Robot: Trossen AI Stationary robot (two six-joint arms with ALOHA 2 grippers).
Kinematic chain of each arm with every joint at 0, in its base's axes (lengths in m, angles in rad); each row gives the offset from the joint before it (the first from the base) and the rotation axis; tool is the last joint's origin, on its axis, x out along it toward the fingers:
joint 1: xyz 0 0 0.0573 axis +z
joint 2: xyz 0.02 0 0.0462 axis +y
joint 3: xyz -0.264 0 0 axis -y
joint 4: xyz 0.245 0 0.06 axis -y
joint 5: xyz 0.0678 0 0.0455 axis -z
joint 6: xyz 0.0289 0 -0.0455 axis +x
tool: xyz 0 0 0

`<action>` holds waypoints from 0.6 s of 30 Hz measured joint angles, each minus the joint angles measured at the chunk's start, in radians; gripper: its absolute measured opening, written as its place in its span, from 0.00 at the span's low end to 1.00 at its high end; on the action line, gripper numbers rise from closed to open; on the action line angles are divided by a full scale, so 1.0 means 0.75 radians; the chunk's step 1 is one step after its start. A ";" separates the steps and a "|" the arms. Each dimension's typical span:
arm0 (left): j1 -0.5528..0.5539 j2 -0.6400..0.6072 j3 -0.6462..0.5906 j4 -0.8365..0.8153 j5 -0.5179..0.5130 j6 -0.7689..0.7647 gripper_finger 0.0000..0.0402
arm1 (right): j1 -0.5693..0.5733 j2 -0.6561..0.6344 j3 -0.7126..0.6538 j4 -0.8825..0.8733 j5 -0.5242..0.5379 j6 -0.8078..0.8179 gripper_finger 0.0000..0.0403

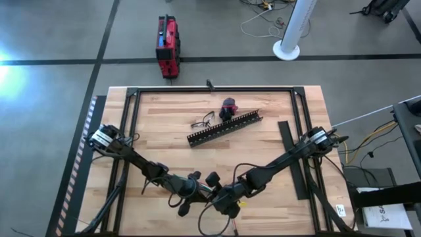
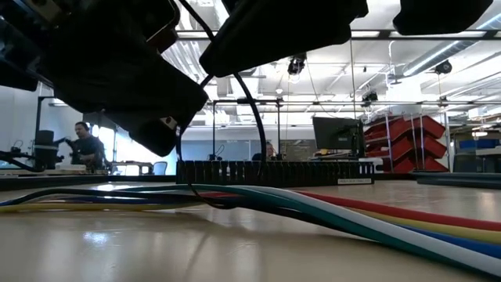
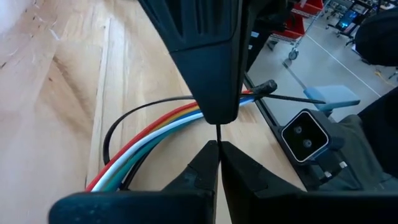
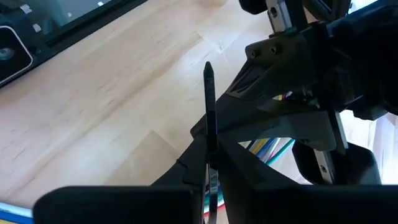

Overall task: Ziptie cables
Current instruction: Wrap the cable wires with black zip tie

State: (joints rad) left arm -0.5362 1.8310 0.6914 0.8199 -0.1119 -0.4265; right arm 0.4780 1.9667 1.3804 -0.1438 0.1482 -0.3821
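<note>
The cables [image 3: 163,129], red, orange, white, green and blue, lie side by side on the wooden table near its front edge; the low view shows them running flat across the top [image 2: 337,210]. The ziptie [image 4: 209,106] is a thin black strip standing between my two grippers. My left gripper [image 3: 219,148] and my right gripper [image 4: 210,163] meet fingertip to fingertip just above the cables, both shut on the strip. In the high view they stand at the near centre, the left gripper [image 1: 202,189] beside the right gripper [image 1: 217,191]. My left gripper pinches the ziptie's thin strip [image 3: 219,133] between its two fingertips, slanting down over the cables. The strip runs straight from these tips to the right gripper's fingers [image 3: 211,74] opposite, clear of the table. My right gripper pinches the ziptie's strip [image 4: 209,144] between its two fingers, slanting down from the table's right. The strip's pointed free end [image 4: 208,67] sticks out beyond the fingertips, clear of the table.
A long black slotted duct [image 1: 225,128] lies aslant at mid-table, with a red-and-black lump [image 1: 229,105] and a pair of eyeglasses [image 1: 202,121] behind it. A flat black strip [image 1: 289,141] lies at the right. Black frame rails [image 1: 210,90] border the tabletop.
</note>
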 joint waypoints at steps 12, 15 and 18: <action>-0.009 -0.254 0.001 -0.426 0.002 -0.004 0.18 | -0.052 0.000 0.000 0.031 -0.033 -0.048 0.02; -0.034 -0.342 0.001 -0.545 0.003 -0.013 0.22 | -0.070 -0.001 0.000 0.046 -0.036 -0.074 0.02; -0.075 -0.430 0.001 -0.632 -0.008 -0.039 0.25 | -0.093 -0.001 0.000 0.077 -0.071 -0.101 0.02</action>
State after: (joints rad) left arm -0.5925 1.5088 0.6922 0.3461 -0.1181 -0.4557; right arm 0.4081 1.9663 1.3800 -0.0861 0.0946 -0.4582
